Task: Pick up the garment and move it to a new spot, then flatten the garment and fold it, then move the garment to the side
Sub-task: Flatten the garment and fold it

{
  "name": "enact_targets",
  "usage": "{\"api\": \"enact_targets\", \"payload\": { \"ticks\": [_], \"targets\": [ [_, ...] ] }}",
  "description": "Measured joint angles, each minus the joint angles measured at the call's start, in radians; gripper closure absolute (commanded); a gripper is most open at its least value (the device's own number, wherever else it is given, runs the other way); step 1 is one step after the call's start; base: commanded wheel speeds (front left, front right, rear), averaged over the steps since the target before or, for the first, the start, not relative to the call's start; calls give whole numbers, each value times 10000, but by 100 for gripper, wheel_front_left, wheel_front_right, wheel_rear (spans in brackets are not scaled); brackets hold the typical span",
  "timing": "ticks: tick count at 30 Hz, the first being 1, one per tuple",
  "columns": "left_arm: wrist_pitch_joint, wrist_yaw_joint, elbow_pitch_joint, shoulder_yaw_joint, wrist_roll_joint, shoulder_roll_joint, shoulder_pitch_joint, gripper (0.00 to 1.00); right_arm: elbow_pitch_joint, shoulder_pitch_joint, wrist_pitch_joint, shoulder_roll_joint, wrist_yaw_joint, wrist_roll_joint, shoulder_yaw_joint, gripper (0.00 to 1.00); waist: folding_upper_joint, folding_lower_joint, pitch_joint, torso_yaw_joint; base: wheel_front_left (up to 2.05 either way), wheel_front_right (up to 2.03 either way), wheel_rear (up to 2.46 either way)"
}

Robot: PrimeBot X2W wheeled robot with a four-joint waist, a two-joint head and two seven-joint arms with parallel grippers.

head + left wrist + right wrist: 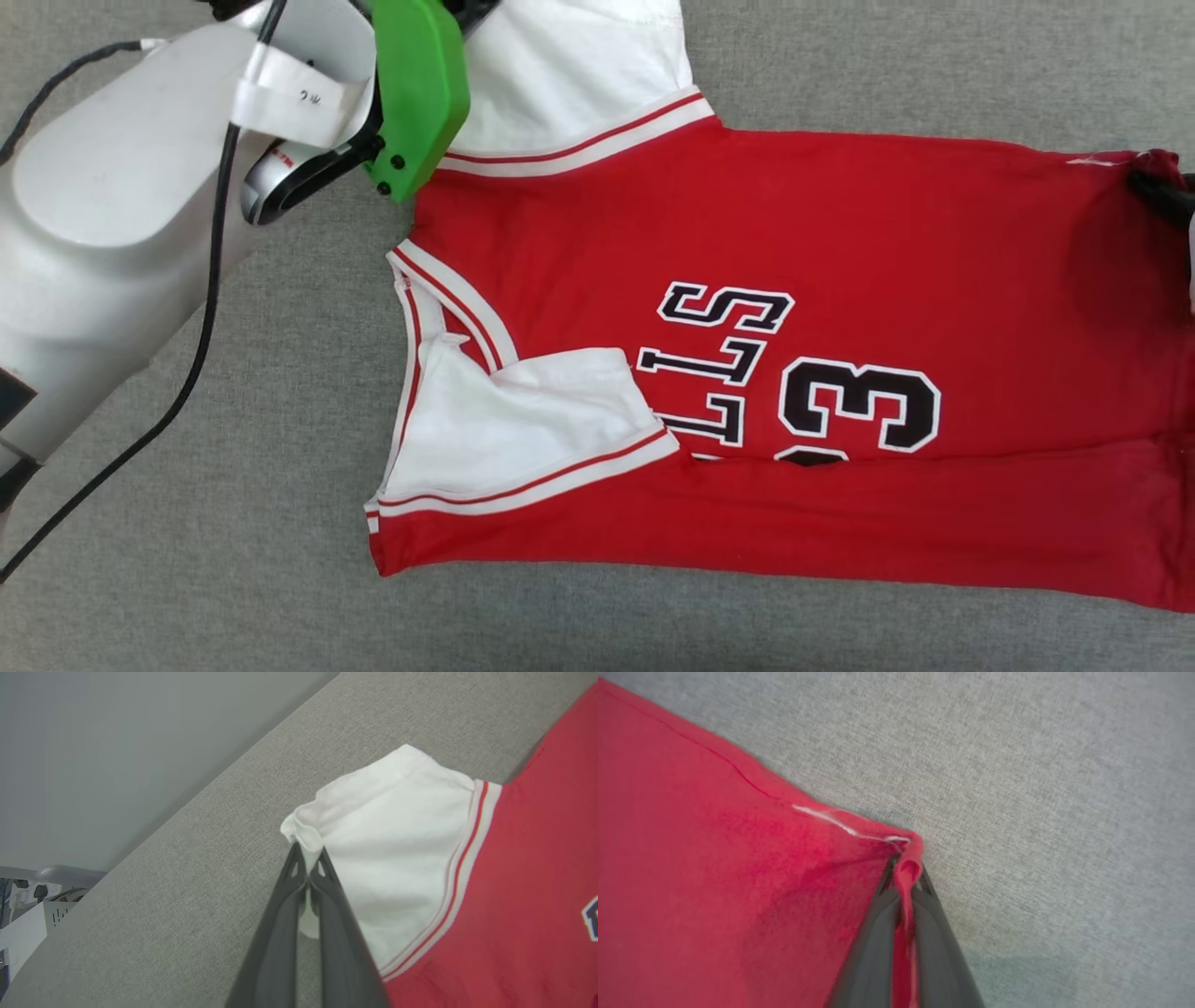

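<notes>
The shirt (747,233) lies flat between the claws, one long side already folded in, with the left claw (308,851) pinching its white sleeve tip (303,830) and the right claw (906,868) pinching its red hem corner (911,851), so the far fold and the move aside seem left.

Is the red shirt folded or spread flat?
Partly folded: one long side of the garment lies turned over its front, hiding some lettering.

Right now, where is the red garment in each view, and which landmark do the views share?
Head view: the garment spans from the centre to the right edge, collar leftward.
Left wrist view: at the right; the left gripper pinches its white sleeve.
Right wrist view: over the left half; the right gripper pinches its red corner.
Shared landmark: the grey fabric surface beneath it.
</notes>
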State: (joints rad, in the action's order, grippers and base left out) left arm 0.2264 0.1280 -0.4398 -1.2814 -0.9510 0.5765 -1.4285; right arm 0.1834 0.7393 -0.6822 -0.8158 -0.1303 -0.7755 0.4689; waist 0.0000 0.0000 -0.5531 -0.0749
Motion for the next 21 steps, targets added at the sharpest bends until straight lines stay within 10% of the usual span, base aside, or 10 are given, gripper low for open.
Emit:
{"api": "enact_targets", "payload": {
  "ticks": [9, 21],
  "targets": [
    [-803, -73, 389, -4, 6, 562, 1333, 100, -123, -733, 1802, 25, -10, -46, 232, 100, 0, 0, 1062, 176, 0, 0, 0],
    [-1112, -1248, 2412, -8, 272, 1735, 4221, 100, -276, -2908, 2980, -140, -10, -499, 270, 100, 0, -1, 2656, 158, 0, 0, 0]
  ]
}}
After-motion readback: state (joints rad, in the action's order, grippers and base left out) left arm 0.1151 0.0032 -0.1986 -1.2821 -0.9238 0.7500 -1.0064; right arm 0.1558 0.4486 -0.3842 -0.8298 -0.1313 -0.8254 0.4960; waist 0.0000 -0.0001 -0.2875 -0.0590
